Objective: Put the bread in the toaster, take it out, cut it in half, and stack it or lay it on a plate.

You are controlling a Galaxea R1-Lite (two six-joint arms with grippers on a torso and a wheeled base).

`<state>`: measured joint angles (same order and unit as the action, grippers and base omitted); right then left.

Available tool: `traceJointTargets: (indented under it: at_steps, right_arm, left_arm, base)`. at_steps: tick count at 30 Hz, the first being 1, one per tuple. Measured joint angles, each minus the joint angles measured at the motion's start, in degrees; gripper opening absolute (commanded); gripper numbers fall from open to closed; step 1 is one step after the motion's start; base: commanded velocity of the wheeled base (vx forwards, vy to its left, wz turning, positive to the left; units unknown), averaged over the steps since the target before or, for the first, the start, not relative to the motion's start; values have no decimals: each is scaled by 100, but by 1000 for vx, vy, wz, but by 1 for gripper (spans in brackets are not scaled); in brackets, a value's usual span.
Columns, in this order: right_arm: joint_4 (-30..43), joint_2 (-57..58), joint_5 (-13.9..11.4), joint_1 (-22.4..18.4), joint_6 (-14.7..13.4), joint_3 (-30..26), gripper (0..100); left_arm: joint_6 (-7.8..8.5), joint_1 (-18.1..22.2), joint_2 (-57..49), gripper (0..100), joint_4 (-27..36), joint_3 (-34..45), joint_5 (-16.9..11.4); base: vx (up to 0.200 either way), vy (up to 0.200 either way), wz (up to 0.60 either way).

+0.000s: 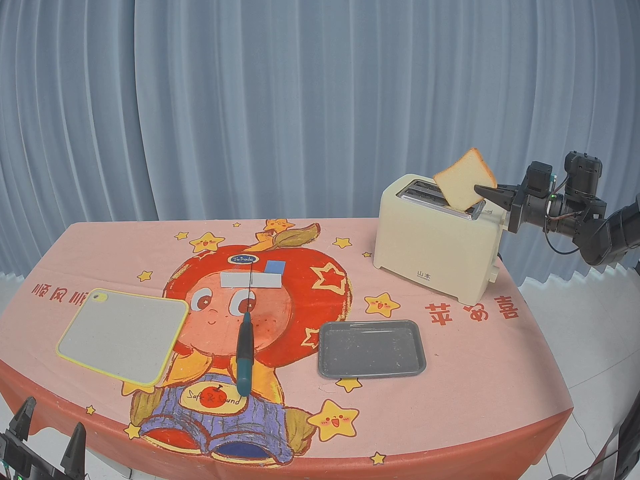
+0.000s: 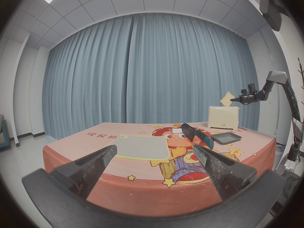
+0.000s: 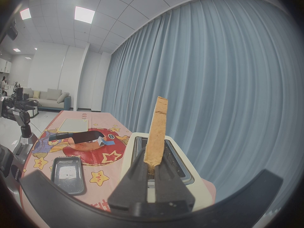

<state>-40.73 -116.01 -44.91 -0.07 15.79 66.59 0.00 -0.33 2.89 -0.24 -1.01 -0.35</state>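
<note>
**Head view:** The right fingers were clamped on one corner of a pale slice of bread. They held it tilted in the air, its lowest corner just over the slot of the cream toaster at the far right of the counter. A grey tray lay in front of the toaster. A knife lay near the middle of the counter, and a cutting board sat at the left.

**Left wrist view:** The left fingers stood spread wide and empty off the near edge of the counter. They were well apart from everything on it.

**Right wrist view:** The bread showed edge-on and upright, pinched near its lower crust between the two closed fingers, directly above the open slot.

To an onlooker the slice seemed light, soft and easily dented. The crust looked like the firmest place to take it, and a gentle squeeze seemed enough. A hard pinch would probably crush the crumb. A hold by one corner alone might let the thin slice sag or tear as it was lowered or carried.
</note>
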Motion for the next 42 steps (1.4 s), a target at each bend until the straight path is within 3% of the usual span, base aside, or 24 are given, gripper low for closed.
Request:
traceJointTargets:
  at_steps: [26, 27, 42]
  right_arm:
    - [-16, -106, 11, 43, 9, -77, 0]
    - [-16, -106, 24, 45, 13, -82, 100]
    - [-88, -146, 95, 54, 28, -62, 100]
  left_arm:
    - [0, 0, 0, 100, 0, 0, 0]
    - [0, 0, 0, 100, 2, 0, 2]
    - [0, 0, 0, 100, 0, 0, 0]
  base:
    - [0, 0, 0]
    - [0, 0, 0]
    - [0, 0, 0]
